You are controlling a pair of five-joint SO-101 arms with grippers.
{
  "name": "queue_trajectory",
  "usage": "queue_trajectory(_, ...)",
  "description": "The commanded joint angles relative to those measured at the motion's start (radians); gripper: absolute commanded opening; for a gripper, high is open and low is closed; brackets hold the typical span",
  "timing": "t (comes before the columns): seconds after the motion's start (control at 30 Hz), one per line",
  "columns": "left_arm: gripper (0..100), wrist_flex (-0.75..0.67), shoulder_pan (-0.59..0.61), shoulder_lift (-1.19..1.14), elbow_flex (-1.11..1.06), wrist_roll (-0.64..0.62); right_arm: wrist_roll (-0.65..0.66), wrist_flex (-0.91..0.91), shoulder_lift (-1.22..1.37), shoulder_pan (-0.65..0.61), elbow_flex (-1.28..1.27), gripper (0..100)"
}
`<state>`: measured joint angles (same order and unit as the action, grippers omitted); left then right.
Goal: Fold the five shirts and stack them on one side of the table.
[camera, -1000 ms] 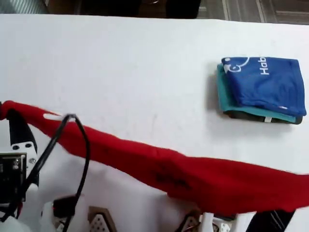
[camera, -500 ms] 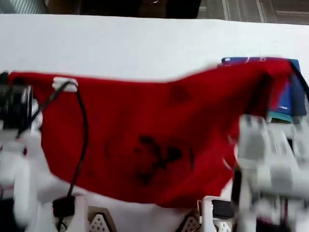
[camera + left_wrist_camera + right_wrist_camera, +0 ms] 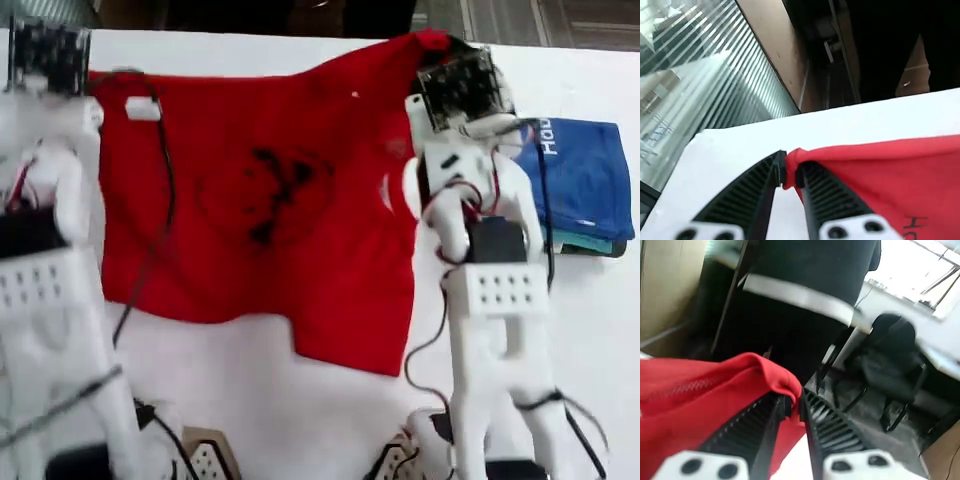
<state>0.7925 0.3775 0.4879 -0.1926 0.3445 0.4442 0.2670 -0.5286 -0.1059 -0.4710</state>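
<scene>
The red shirt (image 3: 260,200) is spread wide over the white table (image 3: 250,410), its dark print facing up, stretched between the two arms along the table's far edge. The left gripper (image 3: 789,169) is clenched on one far corner of the cloth, a fold of red bunched between its black ribbed fingers (image 3: 752,187). The right gripper (image 3: 794,402) pinches the other far corner the same way (the fabric humps up over its tips). The shirt is partly lifted, its far corners held up off the table. Beside the right arm, towards the table's right side, sits a folded stack (image 3: 580,190), a blue shirt (image 3: 590,165) on top.
</scene>
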Motion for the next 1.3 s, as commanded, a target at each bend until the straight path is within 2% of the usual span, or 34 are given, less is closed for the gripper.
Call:
queue_trajectory(0.0, 3, 0.075, -0.002, -0.157, 0.188, -0.012, 0.002, -0.015, 0.054, -0.001, 0.006, 2.1)
queue_trajectory(0.13, 3, 0.181, -0.002, -0.333, 0.260, -0.012, 0.002, 0.120, 0.076, -0.005, 0.006, 2.1)
queue_trajectory(0.3, 3, 0.213, -0.002, -0.497, 0.271, -0.012, 0.002, 0.257, 0.081, -0.007, 0.003, 2.1)
queue_trajectory(0.63, 3, 0.247, -0.002, -0.551, 0.286, -0.011, 0.002, 0.360, 0.071, -0.007, 0.006, 2.1)
queue_trajectory(0.8, 3, 0.446, 0.002, -0.551, 0.429, -0.011, -0.005, 0.450, 0.021, 0.007, 0.058, 2.1)
queue_trajectory(1.1, 3, 0.988, -0.017, -0.551, 0.995, -0.011, 0.000, 0.615, -0.387, 0.019, 0.164, 2.0)
queue_trajectory(1.27, 3, 0.996, 0.018, -0.436, 1.001, -0.002, 0.017, 0.633, -0.568, 0.031, 0.163, 2.0)
